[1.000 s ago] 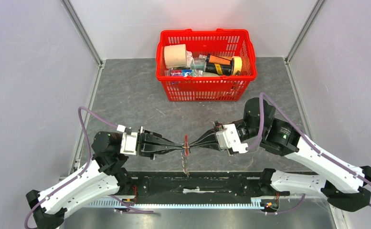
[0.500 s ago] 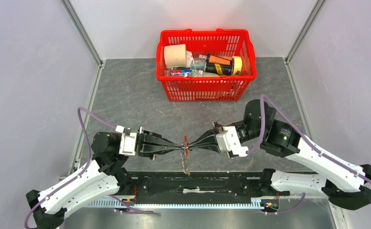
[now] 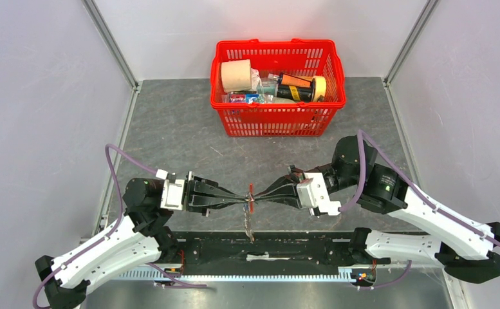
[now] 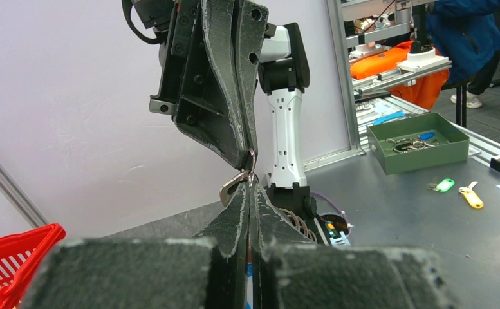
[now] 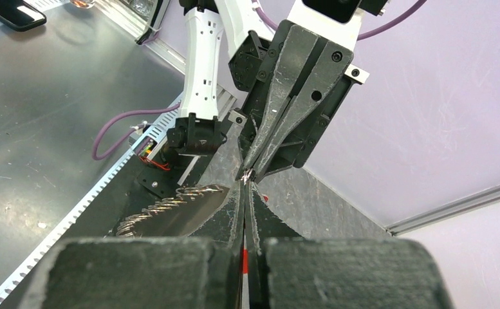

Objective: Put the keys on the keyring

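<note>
Hanging in the air where the two hands meet tip to tip, the keyring (image 3: 250,191), a short red strap with a silvery coiled cord (image 3: 250,226) trailing below it, sits above the near part of the grey stone-patterned tabletop (image 3: 170,129). The right hand (image 3: 259,197) has its fingers pressed together, and its own wrist view shows a sliver of red between them, but it appears clamped on a thin wire ring. The left hand (image 3: 242,199) is also closed, pinching a small silvery metal piece (image 4: 235,185) at its very tip. I cannot tell whether this is a key or the clasp. The thin wire ring (image 4: 251,158) shows just above it, against the right fingertips.

The step in hand looks like threading metal onto that ring, and it probably calls for very small moves. One hand should act as a fixed vice while the other feeds the piece along the ring's curve instead of pushing straight in. Any tug apart could swing the loose cord or slip the thin metal out of the pads. Both grips are at the extreme fingertips, so there is little margin.

Well behind, the red plastic basket (image 3: 276,43) of oddments plays no part.
</note>
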{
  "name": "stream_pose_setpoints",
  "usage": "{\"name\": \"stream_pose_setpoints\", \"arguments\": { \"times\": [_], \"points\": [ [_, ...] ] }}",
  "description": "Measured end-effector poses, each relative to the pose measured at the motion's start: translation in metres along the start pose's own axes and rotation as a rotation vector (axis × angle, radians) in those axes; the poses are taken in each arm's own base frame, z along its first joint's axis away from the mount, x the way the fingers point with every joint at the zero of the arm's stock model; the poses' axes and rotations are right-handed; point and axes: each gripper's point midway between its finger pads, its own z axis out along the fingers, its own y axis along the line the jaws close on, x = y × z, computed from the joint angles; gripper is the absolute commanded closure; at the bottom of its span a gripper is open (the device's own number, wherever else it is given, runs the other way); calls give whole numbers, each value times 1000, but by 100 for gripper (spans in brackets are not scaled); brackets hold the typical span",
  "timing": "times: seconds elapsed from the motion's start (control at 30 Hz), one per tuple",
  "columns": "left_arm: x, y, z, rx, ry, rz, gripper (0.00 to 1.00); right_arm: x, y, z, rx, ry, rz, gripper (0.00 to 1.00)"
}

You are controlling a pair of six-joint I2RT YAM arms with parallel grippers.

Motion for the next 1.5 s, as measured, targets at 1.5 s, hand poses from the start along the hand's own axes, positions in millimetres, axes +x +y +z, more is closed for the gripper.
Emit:
{"name": "stream_pose_setpoints", "arguments": {
  "times": [1.5],
  "points": [
    [4, -43, 8, 253, 0, -155, 98, -22, 17, -5, -172, 67, 81, 100]
  ]
}}
